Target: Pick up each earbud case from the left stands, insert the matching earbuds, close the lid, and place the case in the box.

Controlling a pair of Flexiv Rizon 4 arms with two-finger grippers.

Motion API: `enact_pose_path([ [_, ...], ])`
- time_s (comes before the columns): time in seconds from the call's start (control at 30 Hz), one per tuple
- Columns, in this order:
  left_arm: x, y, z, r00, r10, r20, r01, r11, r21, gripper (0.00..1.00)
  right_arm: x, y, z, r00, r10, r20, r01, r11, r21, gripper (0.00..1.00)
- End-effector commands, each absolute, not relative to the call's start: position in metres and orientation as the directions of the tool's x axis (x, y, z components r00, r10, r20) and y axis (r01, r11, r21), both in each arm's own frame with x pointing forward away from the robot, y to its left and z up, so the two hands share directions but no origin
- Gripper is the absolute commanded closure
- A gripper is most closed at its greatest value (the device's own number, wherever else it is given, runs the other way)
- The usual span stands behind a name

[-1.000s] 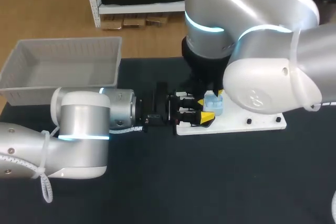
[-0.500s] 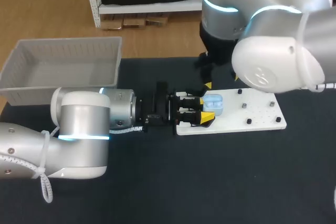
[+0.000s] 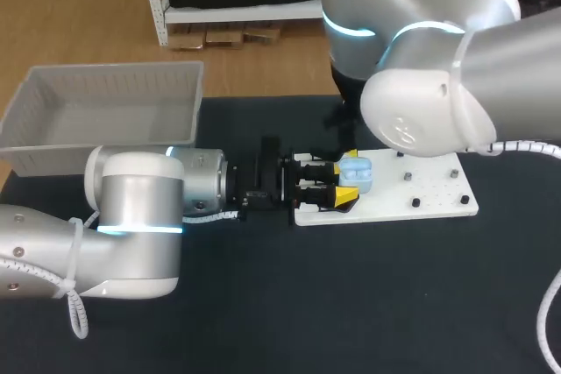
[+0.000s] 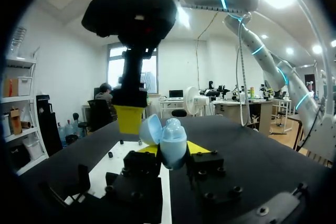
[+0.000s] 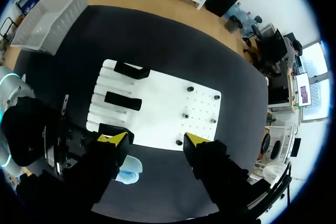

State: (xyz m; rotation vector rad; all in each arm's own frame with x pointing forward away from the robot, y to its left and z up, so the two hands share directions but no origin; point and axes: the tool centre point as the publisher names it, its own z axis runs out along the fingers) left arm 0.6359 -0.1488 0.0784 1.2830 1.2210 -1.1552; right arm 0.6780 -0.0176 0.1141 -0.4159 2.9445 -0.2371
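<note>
A black surface stretches under both claws. A flat white board lies on it, starting under the left claw and running on ahead of it. Small dark pegs stand well apart from one another on the board's part farthest from the left claw, ahead of the right claw.

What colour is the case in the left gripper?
Light blue; the case shows best in the left wrist view.

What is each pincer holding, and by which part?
Left pincer grips the blue earbud case by its lower body, lid open; right pincer holds nothing.
</note>
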Motion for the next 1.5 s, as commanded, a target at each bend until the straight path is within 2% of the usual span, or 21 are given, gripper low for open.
enact_pose_path([
  [0.03,0.634,-0.149,0.079,0.042,0.066,-0.997,0.999,-0.005,0.042,1.00,0.669,-0.020,0.116,-0.945,-0.300,-0.127,-0.274,0.943,-0.187,0.28],
  [0.33,0.634,-0.149,0.079,0.042,0.066,-0.997,0.999,-0.005,0.042,1.00,0.653,-0.029,0.129,-0.939,-0.304,-0.162,-0.272,0.943,-0.195,0.13],
  [0.47,0.634,-0.149,0.079,0.042,0.066,-0.997,0.999,-0.005,0.042,1.00,0.653,-0.039,0.151,-0.930,-0.294,-0.219,-0.267,0.953,-0.145,0.00],
  [0.63,0.636,-0.135,0.089,0.046,0.083,-0.996,0.998,0.033,0.049,1.00,0.642,-0.052,0.176,-0.895,-0.360,-0.265,-0.343,0.933,-0.110,0.00],
  [1.07,0.654,-0.039,0.175,0.146,0.189,-0.971,0.948,0.253,0.191,1.00,0.633,-0.059,0.189,-0.879,-0.386,-0.278,-0.383,0.921,-0.068,0.00],
  [1.33,0.685,0.014,0.206,0.140,0.338,-0.931,0.903,0.343,0.260,1.00,0.633,-0.059,0.189,-0.879,-0.386,-0.278,-0.383,0.921,-0.068,0.00],
  [1.5,0.705,0.041,0.223,0.123,0.366,-0.923,0.872,0.405,0.277,1.00,0.633,-0.059,0.189,-0.879,-0.386,-0.278,-0.383,0.921,-0.068,0.00],
])
